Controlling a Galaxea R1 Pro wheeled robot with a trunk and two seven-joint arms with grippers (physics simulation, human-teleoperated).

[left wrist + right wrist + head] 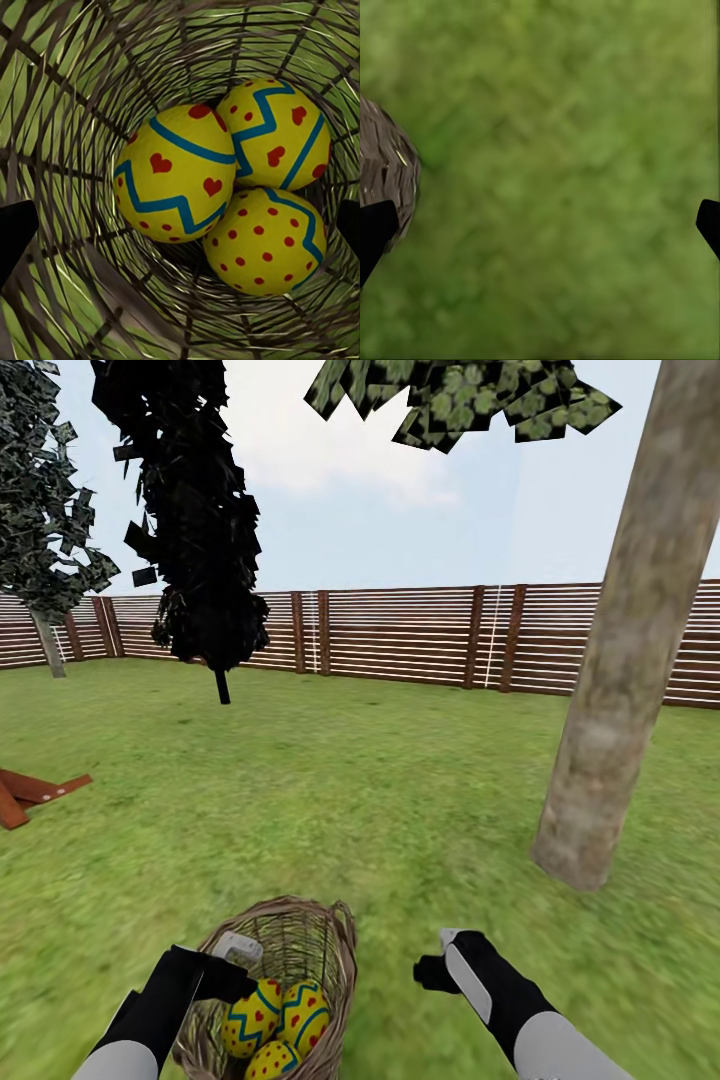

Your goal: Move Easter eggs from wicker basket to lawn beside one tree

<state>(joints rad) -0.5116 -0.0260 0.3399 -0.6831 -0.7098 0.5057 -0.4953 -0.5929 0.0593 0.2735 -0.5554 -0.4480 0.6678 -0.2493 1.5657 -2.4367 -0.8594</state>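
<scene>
Three Easter eggs (225, 187) yellow, red dots, blue zigzags, clustered touching in bottom of wicker basket (300, 930), bottom centre-left of head view. Basket upright on lawn (380, 800). Left gripper (180, 225) directly over basket mouth, jaws released, wide apart, nothing between. Right gripper (540, 225) over bare grass just right of basket, jaws released, empty. Tree (630, 660) pale trunk at right, near basket. Fence (400, 630) across background.
</scene>
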